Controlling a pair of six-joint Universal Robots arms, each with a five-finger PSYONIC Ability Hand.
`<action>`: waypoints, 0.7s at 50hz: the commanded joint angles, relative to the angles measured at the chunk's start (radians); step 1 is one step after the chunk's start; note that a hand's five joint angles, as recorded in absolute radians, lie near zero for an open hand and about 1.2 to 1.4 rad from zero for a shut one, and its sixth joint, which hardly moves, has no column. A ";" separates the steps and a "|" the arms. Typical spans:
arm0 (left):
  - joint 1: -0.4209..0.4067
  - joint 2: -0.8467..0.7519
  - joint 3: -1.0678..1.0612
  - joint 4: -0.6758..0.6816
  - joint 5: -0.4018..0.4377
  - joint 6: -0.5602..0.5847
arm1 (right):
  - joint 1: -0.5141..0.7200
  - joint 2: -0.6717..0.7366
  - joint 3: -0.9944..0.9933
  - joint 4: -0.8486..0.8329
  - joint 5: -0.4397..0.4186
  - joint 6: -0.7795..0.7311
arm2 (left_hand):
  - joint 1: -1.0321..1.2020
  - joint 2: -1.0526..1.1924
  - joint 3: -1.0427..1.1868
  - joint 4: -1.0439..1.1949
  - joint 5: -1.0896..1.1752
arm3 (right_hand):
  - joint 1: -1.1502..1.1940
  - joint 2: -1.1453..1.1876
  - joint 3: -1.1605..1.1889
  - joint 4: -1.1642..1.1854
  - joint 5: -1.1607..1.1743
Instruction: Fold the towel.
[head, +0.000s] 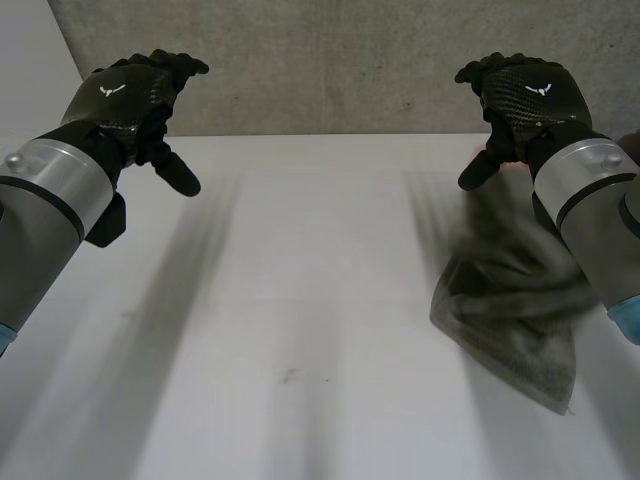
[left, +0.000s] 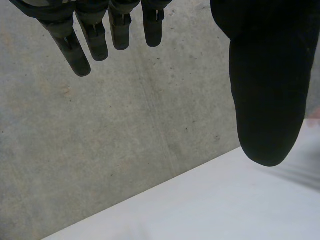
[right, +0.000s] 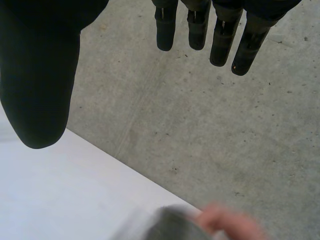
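A grey-green towel (head: 512, 315) lies crumpled on the right side of the white table (head: 300, 300), its far part blurred and lifted under my right forearm. My right hand (head: 527, 92) hovers above the towel's far end, open and empty. My left hand (head: 128, 95) hangs over the table's far left, open, holding nothing and well apart from the towel. In the left wrist view the left hand (left: 267, 95) has straight fingers (left: 80, 50). Beyond the right hand (right: 40, 85) in the right wrist view, a person's hand (right: 227, 225) is on the towel (right: 167, 227) at the table's far edge.
A grey concrete wall (head: 330, 60) rises just behind the table's far edge. The person's hand (head: 497, 160) peeks out pink beside my right thumb. A small dark mark (head: 288, 376) sits on the table near the front.
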 joint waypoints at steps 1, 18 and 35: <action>0.000 0.000 -0.001 0.000 0.000 0.000 | 0.000 0.000 0.002 0.000 0.000 0.000 | 0.002 0.011 0.009 0.007 -0.028 | -0.033 -0.050 -0.039 -0.055 -0.051; -0.003 0.000 -0.003 0.000 0.000 -0.002 | 0.000 0.003 0.003 0.000 0.000 0.000 | 0.002 0.011 0.009 0.007 -0.028 | -0.033 -0.050 -0.039 -0.055 -0.051; -0.003 0.000 -0.010 0.001 0.000 0.000 | 0.002 0.003 0.005 -0.002 0.000 -0.001 | 0.002 0.011 0.009 0.007 -0.028 | -0.033 -0.050 -0.039 -0.055 -0.051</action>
